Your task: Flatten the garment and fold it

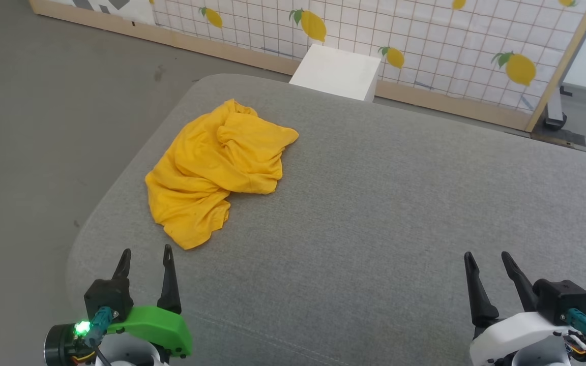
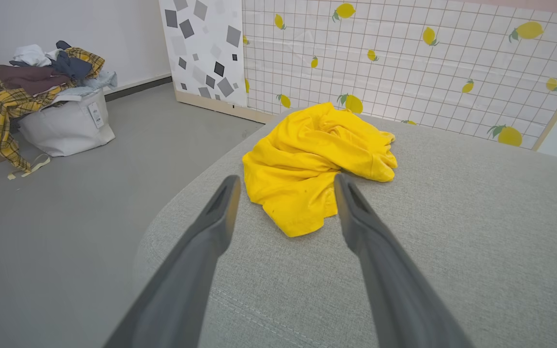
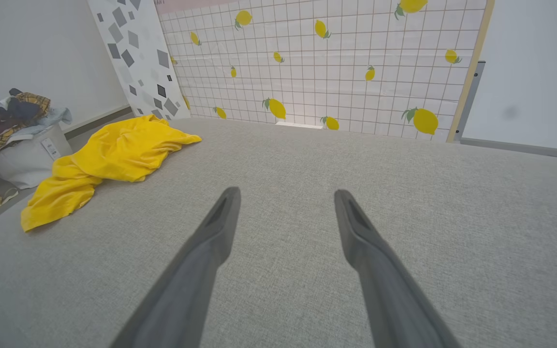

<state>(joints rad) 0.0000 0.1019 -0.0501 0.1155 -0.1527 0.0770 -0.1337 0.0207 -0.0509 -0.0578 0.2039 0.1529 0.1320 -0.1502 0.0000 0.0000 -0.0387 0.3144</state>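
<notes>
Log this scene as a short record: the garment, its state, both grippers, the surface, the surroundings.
garment: bright yellow-orange cotton T-shirt, plain side showing
state: crumpled in a heap, not flattened, not folded
place: left part of the grey fabric-covered surface, near its rounded edge
left gripper: open, empty, just short of the shirt's near edge
right gripper: open, empty, well to the right of the shirt
surroundings: white lemon-print grid panel; white box; pale laundry bag heaped with clothes

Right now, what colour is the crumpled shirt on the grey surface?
Bright yellow shirt, no print showing; clearest in left wrist view.
</notes>
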